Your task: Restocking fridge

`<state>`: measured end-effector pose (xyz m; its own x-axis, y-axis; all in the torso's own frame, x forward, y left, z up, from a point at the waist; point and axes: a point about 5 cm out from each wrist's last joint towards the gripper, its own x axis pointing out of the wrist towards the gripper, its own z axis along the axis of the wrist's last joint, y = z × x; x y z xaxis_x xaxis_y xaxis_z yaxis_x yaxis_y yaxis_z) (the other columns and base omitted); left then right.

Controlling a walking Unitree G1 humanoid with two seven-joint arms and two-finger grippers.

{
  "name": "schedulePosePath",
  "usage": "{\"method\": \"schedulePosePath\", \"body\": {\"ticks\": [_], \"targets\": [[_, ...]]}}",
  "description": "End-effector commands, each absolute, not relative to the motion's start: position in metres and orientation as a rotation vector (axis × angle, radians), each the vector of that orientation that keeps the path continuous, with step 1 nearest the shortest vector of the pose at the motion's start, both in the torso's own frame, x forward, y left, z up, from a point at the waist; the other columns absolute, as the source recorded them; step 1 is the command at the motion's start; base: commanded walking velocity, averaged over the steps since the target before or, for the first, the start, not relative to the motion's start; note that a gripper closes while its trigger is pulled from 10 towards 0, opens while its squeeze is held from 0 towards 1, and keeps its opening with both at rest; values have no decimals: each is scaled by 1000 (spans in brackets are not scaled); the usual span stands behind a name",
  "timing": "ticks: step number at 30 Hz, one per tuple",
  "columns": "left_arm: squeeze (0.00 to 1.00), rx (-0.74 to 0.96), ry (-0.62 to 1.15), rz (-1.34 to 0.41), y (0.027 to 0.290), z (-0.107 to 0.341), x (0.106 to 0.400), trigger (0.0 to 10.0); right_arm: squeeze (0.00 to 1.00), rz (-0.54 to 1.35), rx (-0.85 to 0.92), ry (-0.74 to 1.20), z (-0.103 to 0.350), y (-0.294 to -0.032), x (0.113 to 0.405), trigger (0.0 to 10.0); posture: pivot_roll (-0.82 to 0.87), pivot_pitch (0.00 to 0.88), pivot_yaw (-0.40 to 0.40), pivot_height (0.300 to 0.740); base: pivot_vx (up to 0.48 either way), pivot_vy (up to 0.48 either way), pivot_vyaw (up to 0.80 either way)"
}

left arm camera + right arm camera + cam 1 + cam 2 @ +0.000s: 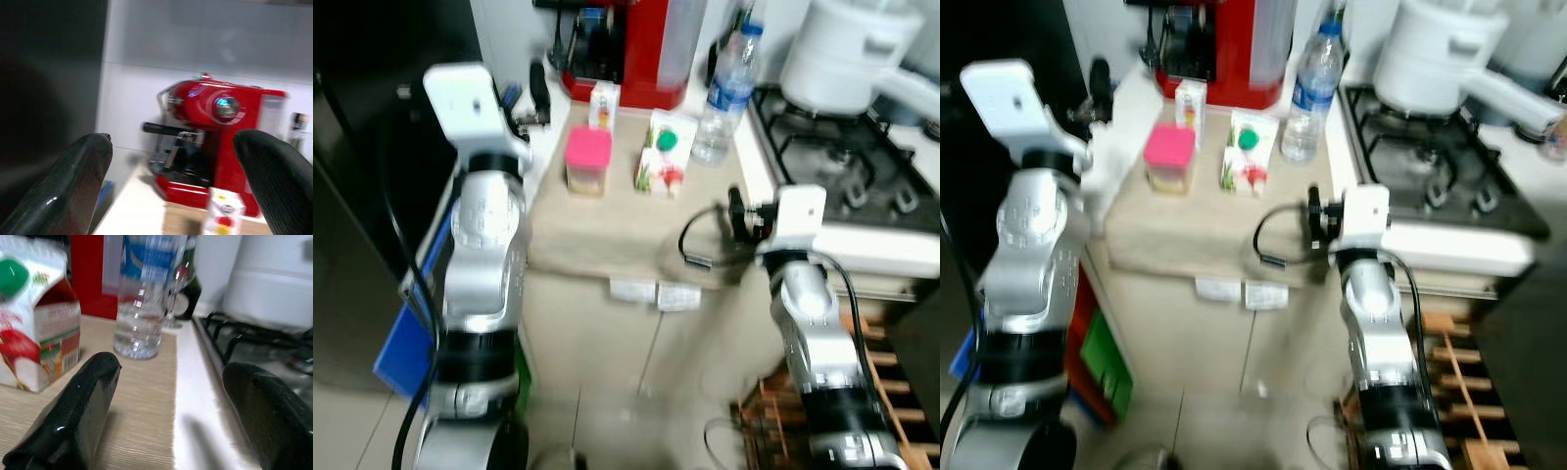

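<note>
With both sets of fingers spread wide and empty, the right gripper [166, 406] faced the clear plastic water bottle [144, 298], likely slippery and best gripped mid-body, beside the white-and-red juice carton [34, 328].

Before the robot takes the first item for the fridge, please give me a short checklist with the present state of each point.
1. Right gripper open and empty: ok, its fingers stand wide apart over the counter edge.
2. Left gripper open and empty: ok, it is raised toward the red coffee machine.
3. Items upright on the counter: ok, the juice carton, water bottle, pink-lidded jar and small carton all stand.
4. Nearest item to the right gripper: ok, the water bottle and juice carton are just ahead of it.
5. Fridge door open: cannot tell.
6. Picture sharp enough to aim: not ok, the head views are blurred.
</note>
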<state>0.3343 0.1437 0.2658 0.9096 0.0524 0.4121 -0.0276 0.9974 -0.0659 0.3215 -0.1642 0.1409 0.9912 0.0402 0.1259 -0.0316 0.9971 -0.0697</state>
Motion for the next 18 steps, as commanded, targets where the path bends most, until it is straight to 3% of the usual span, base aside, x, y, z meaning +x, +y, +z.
{"method": "schedulePosePath", "body": {"ticks": [1, 8, 18], "targets": [[0, -85, -370, -5, 139, 263, 340, 10000, 0, 23, -63, -135, 146, -168, 322, 10000, -38, 0, -47, 740, 0, 0, 0], [0, -62, -94, -90, 139, 220, 363, 10000, 0, -3, -39, -128, 147, -170, 311, 10000, -72, 0, -17, 740, 0, 0, 0], [0, -20, 26, -50, 150, 207, 364, 10000, 0, -14, -34, -122, 155, -173, 290, 10000, -112, 53, 3, 740, 0, 0, 0]]}}
